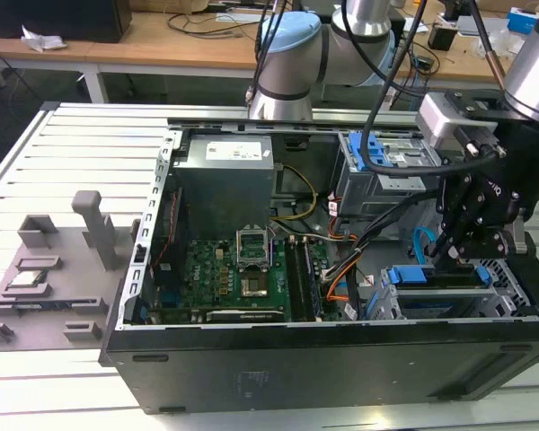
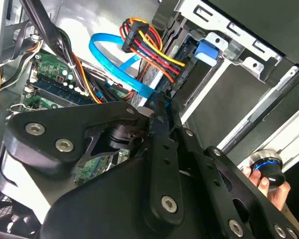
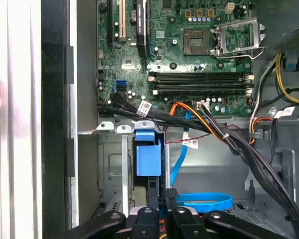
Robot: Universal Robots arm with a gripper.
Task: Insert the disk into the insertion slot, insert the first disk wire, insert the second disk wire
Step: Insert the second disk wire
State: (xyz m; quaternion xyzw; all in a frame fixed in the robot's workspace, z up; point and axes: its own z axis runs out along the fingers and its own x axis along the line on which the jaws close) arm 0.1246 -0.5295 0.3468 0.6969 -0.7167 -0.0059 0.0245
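- Exterior view, starting from its left: I see a grey fixture tray lying on the slatted table, right beside the open computer case.
- Moving right inside the case, the green motherboard lies on the floor of the case, with the power supply behind it.
- Further right stands the taller grey bay with a blue latch plate, and in front of it the low drive cage at the case's near corner on the exterior view's right.
- The disk sits in that cage, its blue bracket showing along the top edge.
- My gripper hangs just above the cage, right at the disk's blue bracket.
- The first wrist view gives me what the exterior view hides: the blue tab of the disk seated between the cage's metal walls, with a light blue data cable looping just beside it and the fingertips pressed close together near the cable.
- The second wrist view adds the multicoloured power plug with its red, yellow and black wires, hanging near the disk's end, and the blue cable running down to the gripper's tip.
- I cannot tell whether the fingers are clamped on the blue cable or merely together beside it.
- The second wrist view also shows a person's hand at a round knob outside the case.
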